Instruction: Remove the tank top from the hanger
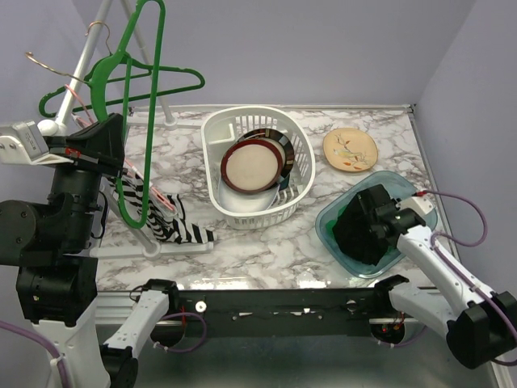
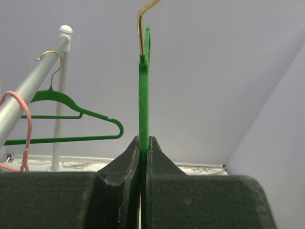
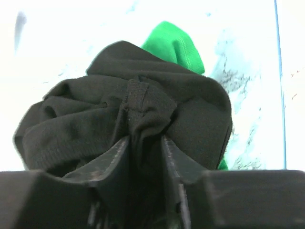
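The black tank top (image 1: 349, 236) lies bunched in a teal bin (image 1: 408, 192) at the right, off the hanger. My right gripper (image 1: 361, 225) is opening on a fold of it; in the right wrist view the fabric (image 3: 143, 102) fills the gap between the fingers of that gripper (image 3: 144, 143). My left gripper (image 1: 121, 152) is shut on a bare green hanger (image 1: 153, 89) and holds it upright above the table's left side. In the left wrist view the hanger (image 2: 143, 95) stands edge-on between that gripper's (image 2: 143, 141) closed fingers.
A white rack pole (image 1: 81, 73) at the back left carries another green hanger (image 1: 166, 76) and a pink one (image 2: 26, 125). A zebra-striped cloth (image 1: 182, 228) lies by the rack base. A white basket (image 1: 300, 147) holds plates; a tan plate (image 1: 350, 150) lies behind the bin. Green cloth (image 3: 174, 45) lies under the tank top.
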Robot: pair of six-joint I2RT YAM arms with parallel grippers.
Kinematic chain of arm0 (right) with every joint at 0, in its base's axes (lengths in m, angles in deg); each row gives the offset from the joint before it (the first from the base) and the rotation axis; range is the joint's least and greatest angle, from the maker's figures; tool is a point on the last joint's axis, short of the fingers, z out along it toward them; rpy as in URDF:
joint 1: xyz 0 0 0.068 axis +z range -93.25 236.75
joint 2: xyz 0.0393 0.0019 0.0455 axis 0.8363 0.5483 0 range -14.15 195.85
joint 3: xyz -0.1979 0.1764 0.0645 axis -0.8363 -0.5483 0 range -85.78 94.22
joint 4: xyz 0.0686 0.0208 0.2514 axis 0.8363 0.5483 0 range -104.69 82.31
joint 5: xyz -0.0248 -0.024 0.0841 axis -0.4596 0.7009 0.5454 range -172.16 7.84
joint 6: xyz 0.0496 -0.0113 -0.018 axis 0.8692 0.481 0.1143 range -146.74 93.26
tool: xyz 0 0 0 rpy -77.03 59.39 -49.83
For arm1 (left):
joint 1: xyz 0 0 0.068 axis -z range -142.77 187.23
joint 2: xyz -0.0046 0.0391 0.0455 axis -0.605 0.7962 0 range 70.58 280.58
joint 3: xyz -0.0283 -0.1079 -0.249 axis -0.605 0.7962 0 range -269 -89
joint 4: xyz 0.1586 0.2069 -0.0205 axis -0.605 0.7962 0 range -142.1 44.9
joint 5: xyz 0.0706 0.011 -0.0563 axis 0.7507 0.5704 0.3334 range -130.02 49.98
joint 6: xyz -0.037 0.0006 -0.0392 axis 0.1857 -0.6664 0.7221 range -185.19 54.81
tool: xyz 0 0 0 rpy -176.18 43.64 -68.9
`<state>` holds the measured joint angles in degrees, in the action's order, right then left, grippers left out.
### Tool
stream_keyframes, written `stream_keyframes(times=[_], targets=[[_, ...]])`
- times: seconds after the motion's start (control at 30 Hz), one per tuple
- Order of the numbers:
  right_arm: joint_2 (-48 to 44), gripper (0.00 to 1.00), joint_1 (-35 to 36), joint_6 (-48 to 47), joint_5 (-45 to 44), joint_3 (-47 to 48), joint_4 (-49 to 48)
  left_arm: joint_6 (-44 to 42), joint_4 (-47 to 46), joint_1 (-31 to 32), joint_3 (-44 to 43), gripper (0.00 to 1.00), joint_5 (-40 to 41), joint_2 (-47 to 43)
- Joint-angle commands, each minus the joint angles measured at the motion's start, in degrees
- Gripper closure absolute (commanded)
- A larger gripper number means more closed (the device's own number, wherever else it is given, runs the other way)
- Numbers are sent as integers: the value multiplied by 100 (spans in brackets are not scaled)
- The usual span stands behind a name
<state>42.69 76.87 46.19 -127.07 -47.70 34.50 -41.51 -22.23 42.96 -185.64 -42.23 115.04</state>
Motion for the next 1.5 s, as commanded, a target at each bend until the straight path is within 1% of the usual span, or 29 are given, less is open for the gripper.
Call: stream_keyframes(times=[0.0,0.03,0.1,0.13,0.17,0.3,0.4,0.43,0.47,0.5,0.53,0.57,0.63,0.67,0.7,0.83,0.87,0.93,1.0,1.07,1.1,1.13,1.2,1.23,1.3,1.33,1.4,1.43,1.47], targets=[[-550,59,-43,-401,-431,330,231,31,-148,-2,-57,100,20,-8],[-638,59,-43,-402,-510,383,362,23,-130,-11,-57,100,28,-8],[-892,52,-43,-638,-737,542,434,31,-139,-3,-48,100,20,-26],[-998,50,-43,-848,-756,603,338,40,-148,-11,-39,100,-6,-35],[-1086,45,-43,-1337,-757,656,250,57,-165,-3,-48,100,-33,-35],[-1447,39,-34,-2342,-257,955,-181,128,-201,-11,-74,100,-147,0],[-1781,39,-43,-3220,603,920,-751,93,-157,-3,-118,100,-139,44],[-1851,39,-34,-3563,1424,789,-1205,75,-139,-2,-127,100,-130,44],[-1948,45,-43,-3723,1815,762,-1279,49,-113,-11,-118,100,-104,44],[-1966,50,-43,-3533,2123,744,-1228,57,-113,-11,-118,100,-95,36],[-1992,55,-34,-3366,2709,683,-1114,66,-113,-3,-92,100,-103,27],[-2045,64,-34,-3129,2985,500,-1113,101,-87,-11,-83,100,-103,18],[-2124,65,-43,-2707,3320,236,-1008,163,-16,-11,-109,100,-191,18],[-2168,65,-34,-2452,3269,-53,-982,163,97,-11,-153,100,-217,44],[-2264,63,-43,-2319,3156,-221,-990,163,168,-3,-197,100,-226,62],[-2397,59,-43,-1765,1998,-977,-920,128,563,-11,-434,100,-95,176],[-2388,58,-43,-1582,1890,-1057,-885,102,721,-3,-522,100,-60,228],[-2379,55,-43,-1623,1897,-1084,-884,102,827,-11,-558,100,19,264],[-2397,48,-34,-2350,2099,-883,-1042,128,959,-3,-566,100,90,299],[-2493,42,-34,-2843,2240,-357,-1122,154,1143,-11,-575,100,343,360],[-2528,34,-34,-3324,2301,-172,-1166,163,1188,-3,-558,100,432,370],[-2529,31,-34,-3537,2433,300,-1192,137,1214,-11,-523,100,502,387],[-2415,22,-34,-4098,2678,777,-1131,23,1302,-2,-408,100,556,440],[-2345,20,-43,-4328,3132,1014,-1270,-91,1355,-2,-400,100,504,475],[-2029,19,-43,-4585,3495,1682,-1271,-179,1556,-11,-469,100,259,606],[-1897,19,-43,-4690,4124,1867,-1376,-180,1644,-3,-513,100,231,659],[-1433,19,-34,-4779,4917,2491,-1482,-136,1873,-11,-645,100,274,782],[-1282,19,-34,-4718,5713,2658,-1665,-118,1891,-11,-637,100,275,783],[-1141,19,-26,-4622,6121,2817,-1858,-127,1865,-3,-585,100,266,748]])
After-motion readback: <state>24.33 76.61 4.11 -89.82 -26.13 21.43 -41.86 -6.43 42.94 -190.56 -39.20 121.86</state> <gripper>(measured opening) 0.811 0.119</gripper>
